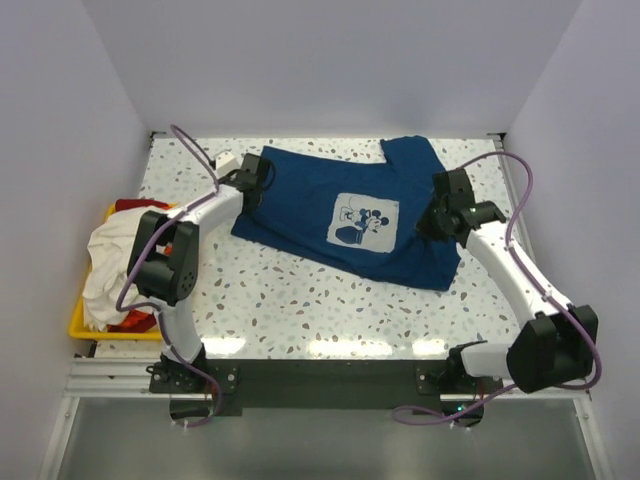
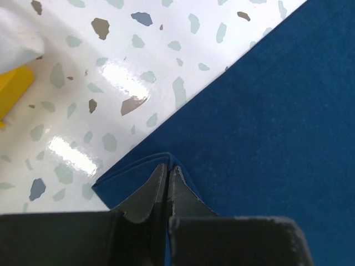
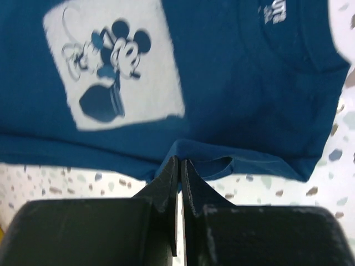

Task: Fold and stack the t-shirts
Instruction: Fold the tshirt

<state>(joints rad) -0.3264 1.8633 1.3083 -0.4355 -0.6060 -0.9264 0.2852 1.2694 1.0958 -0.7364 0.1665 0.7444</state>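
A navy blue t-shirt (image 1: 300, 205) lies spread on the speckled table (image 1: 300, 300), its white cartoon-mouse print (image 1: 362, 222) facing up. My left gripper (image 1: 250, 190) sits at the shirt's left edge. In the left wrist view this gripper (image 2: 167, 169) is shut on a raised fold of the navy cloth (image 2: 266, 111). My right gripper (image 1: 432, 222) is at the shirt's right side. The right wrist view shows it (image 3: 180, 162) shut on a pinched-up edge of the shirt (image 3: 238, 83), with the print (image 3: 113, 66) beyond.
A yellow bin (image 1: 75, 325) stands at the table's left edge. A cream-white shirt (image 1: 105, 265) drapes over it, with red cloth (image 1: 135, 205) behind and more red (image 1: 135, 320) below. White walls enclose the table on three sides.
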